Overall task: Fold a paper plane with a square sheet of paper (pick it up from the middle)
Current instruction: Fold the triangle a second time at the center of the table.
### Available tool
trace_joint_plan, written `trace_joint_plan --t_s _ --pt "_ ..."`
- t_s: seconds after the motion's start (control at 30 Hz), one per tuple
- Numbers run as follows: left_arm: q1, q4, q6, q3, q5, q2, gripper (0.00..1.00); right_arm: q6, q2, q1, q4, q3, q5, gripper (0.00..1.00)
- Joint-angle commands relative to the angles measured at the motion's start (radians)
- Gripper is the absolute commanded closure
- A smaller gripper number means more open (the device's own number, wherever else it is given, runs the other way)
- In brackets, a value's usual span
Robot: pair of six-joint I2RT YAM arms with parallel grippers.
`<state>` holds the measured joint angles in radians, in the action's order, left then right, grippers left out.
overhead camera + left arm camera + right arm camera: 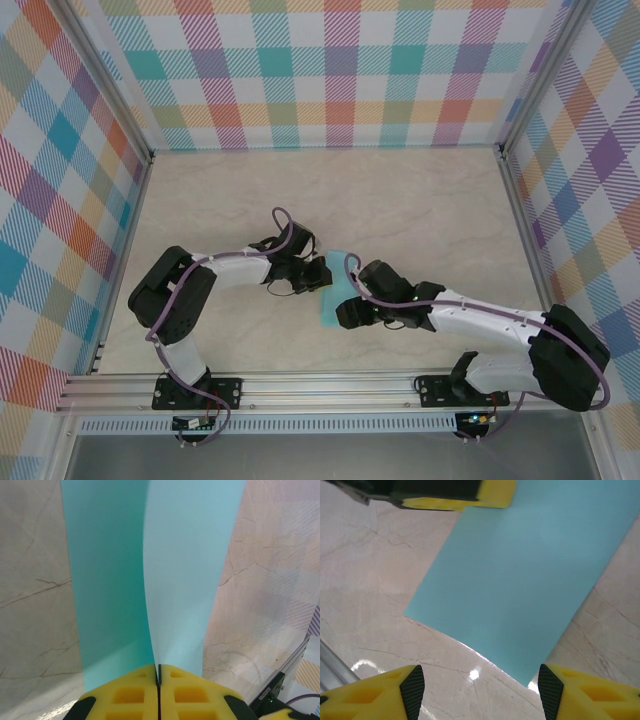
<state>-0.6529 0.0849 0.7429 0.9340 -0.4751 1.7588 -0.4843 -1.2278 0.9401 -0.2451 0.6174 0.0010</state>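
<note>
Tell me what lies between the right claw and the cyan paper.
Bare marble-patterned tabletop with a little glare, seen in the right wrist view. The open right claw hangs just short of the near corner of the cyan paper.

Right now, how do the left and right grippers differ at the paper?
Left gripper has its jaws shut; right gripper has its jaws wide open. Left gripper pinches the cyan paper along its centre crease; right gripper grips nothing, with the paper's near corner lying between its spread jaws. Shared: both are yellow-tipped and meet at the paper.
</note>
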Motion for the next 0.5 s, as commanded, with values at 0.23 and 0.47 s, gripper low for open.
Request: trace_joint_plan --t_s 0.23,0.47 --pt "-0.002 -0.026 0.030 -0.002 -0.049 -0.002 0.86 0.199 -0.047 0.180 0.150 0.025 0.233 0.33" --pt "-0.002 -0.030 0.036 0.002 -0.056 0.000 0.86 0.248 -0.173 0.257 0.135 0.094 0.339 0.33"
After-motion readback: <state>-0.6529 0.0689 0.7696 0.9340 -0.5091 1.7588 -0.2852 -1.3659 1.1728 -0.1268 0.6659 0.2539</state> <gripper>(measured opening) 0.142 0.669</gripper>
